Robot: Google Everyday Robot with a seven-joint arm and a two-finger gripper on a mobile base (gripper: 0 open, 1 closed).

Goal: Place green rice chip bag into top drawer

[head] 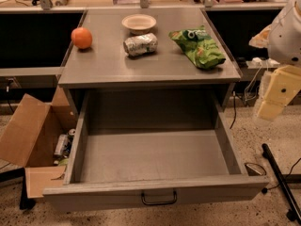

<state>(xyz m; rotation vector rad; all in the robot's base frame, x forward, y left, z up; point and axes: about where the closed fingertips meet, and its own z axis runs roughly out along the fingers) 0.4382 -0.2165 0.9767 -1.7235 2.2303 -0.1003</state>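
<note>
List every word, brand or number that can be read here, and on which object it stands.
No text can be read.
green rice chip bag: white letters on a dark round logo, too blurred to read.
crushed can: pale markings, unreadable.
top drawer, open below the tabletop: no text seen.
gripper, at the right edge beside the drawer: no text seen.

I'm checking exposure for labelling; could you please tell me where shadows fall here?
Camera view: warm light; the tabletop shades the back of the open drawer; the bag, atop at right, is evenly lit; the gripper, at the right edge beside the drawer, looks bright.
</note>
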